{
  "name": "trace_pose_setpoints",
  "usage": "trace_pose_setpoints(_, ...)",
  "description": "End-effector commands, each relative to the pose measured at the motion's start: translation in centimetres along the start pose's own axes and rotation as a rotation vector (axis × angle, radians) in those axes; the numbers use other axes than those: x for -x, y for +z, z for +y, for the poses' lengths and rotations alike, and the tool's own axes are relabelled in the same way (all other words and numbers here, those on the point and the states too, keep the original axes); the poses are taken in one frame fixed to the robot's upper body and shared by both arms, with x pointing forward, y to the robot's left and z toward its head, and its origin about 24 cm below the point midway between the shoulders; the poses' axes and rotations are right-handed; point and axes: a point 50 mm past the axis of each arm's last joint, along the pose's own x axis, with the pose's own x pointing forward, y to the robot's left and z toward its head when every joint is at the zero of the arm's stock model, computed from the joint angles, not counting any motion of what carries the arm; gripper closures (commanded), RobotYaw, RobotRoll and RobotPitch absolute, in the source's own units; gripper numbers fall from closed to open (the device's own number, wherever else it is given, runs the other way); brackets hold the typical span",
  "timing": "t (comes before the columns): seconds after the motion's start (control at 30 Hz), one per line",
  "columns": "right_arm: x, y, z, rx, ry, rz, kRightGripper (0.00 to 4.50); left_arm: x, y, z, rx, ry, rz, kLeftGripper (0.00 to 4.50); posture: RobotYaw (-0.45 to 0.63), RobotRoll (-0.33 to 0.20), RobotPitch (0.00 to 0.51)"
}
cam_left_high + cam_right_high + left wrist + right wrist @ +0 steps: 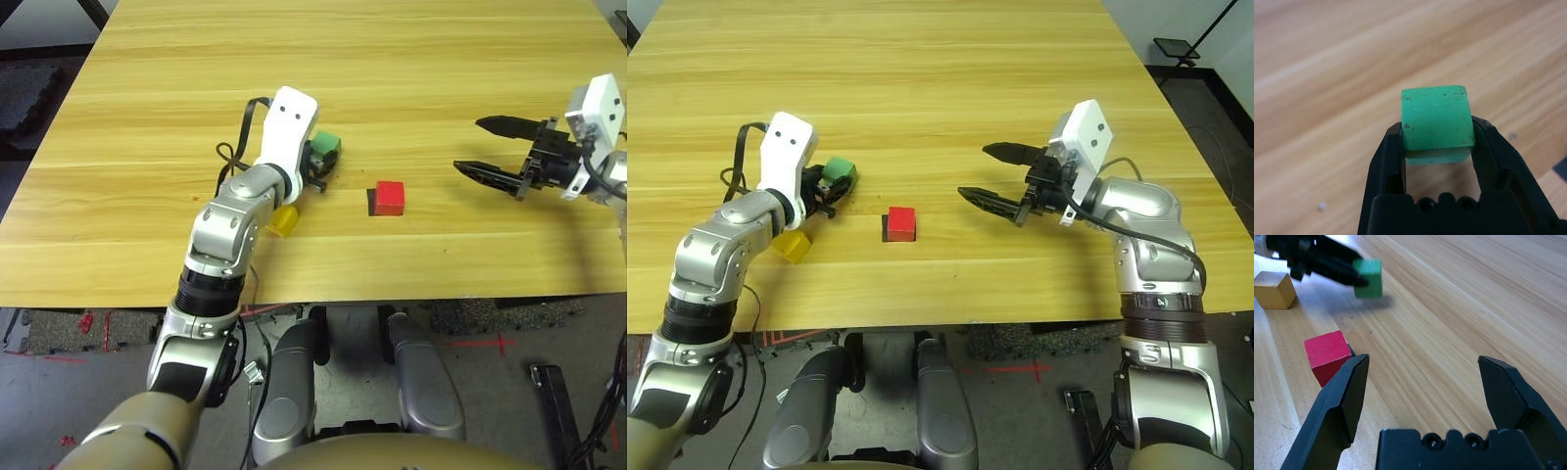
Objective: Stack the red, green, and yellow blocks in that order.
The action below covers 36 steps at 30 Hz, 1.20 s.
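Green block [1436, 119] pinched and lifted by the left gripper [1437, 147] — next, centring over the red block [390, 197]; right gripper [1422, 382] spread, empty.

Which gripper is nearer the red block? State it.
Left, narrowly. The left gripper, shut on the green block, is just beside the red block; the open right gripper hovers on its other side.
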Motion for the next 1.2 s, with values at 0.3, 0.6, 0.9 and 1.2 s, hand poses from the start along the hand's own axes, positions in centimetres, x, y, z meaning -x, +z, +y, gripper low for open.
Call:
trace_pose_setpoints(0.3,0.6,0.6,0.7,-0.021,0.140,0.039,0.00,2.6,3.5,-0.5,-0.241,-0.462,-0.225,2.50,0.27,0.086,0.300)
trace_pose_setpoints(0.6,2.2,1.0,1.9,-0.014,0.238,0.128,0.00,1.5,4.3,-2.1,-0.279,-0.618,-0.247,2.50,0.24,0.082,0.304)
trace_pose_setpoints(0.9,3.1,0.9,2.1,-0.015,0.251,0.172,0.00,2.1,3.7,-4.3,-0.358,-0.844,-0.202,2.50,0.21,0.080,0.303)
trace_pose_setpoints(1.2,2.8,0.6,2.4,-0.015,0.242,0.156,0.00,1.3,2.8,-5.5,-0.420,-0.885,-0.154,2.50,0.19,0.077,0.292)
